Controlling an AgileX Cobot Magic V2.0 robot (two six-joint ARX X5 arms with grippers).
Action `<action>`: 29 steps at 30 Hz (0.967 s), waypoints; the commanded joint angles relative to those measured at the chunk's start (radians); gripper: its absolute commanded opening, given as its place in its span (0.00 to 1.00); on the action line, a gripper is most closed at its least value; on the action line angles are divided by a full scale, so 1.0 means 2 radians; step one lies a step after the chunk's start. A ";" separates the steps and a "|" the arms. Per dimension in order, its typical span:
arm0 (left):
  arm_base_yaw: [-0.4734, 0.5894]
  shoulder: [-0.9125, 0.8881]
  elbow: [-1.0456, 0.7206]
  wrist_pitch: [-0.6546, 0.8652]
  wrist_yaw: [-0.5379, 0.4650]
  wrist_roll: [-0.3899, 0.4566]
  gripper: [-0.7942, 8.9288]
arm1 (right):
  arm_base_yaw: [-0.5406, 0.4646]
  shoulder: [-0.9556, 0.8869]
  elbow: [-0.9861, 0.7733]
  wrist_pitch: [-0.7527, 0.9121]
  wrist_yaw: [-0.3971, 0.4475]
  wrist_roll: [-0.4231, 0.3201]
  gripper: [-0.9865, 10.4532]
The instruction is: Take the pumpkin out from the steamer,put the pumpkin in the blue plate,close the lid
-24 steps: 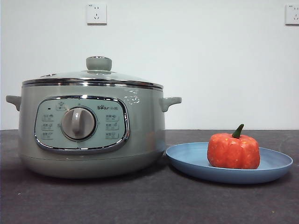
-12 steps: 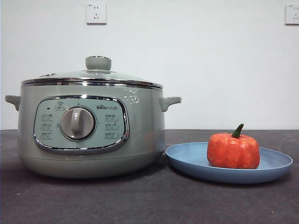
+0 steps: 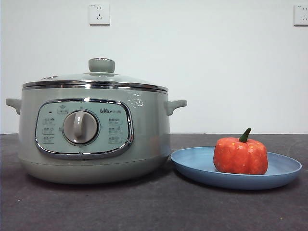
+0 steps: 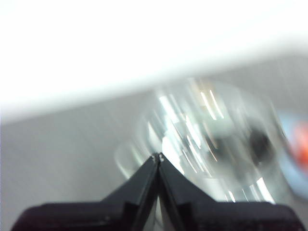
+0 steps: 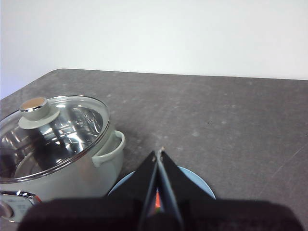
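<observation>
The sage-green steamer (image 3: pixel 149 139) stands at the left of the front view with its glass lid (image 3: pixel 96 80) seated on the rim. To its right the orange pumpkin (image 3: pixel 240 155) sits upright in the blue plate (image 3: pixel 192 166). Neither arm shows in the front view. My left gripper (image 4: pixel 158 156) is shut and empty, high above the lid (image 4: pixel 207 134), which is blurred. My right gripper (image 5: pixel 159 153) is shut and empty above the blue plate (image 5: pixel 195 182), and a sliver of the pumpkin (image 5: pixel 155 202) shows between its jaws. The steamer (image 5: pixel 72 168) and its lid (image 5: pixel 57 130) lie beside it.
The dark grey table (image 3: pixel 154 207) runs across the front of the steamer and plate. A white wall behind carries two sockets (image 3: pixel 99 14), one at the right corner (image 3: pixel 301 14).
The steamer and lid have not moved. Pumpkin and plate have not moved.
</observation>
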 commanded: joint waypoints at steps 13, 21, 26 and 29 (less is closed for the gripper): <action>0.129 -0.066 -0.299 0.193 0.013 -0.004 0.08 | 0.001 -0.001 -0.001 0.002 0.000 0.005 0.07; 0.129 -0.066 -0.311 0.170 0.013 -0.024 0.08 | 0.001 -0.001 -0.001 0.000 0.000 0.005 0.07; 0.129 -0.066 -0.311 0.170 0.013 -0.024 0.08 | 0.001 -0.001 -0.001 -0.001 0.000 0.005 0.07; 0.129 -0.066 -0.311 0.170 0.013 -0.024 0.08 | 0.001 -0.001 -0.001 -0.001 0.000 0.005 0.07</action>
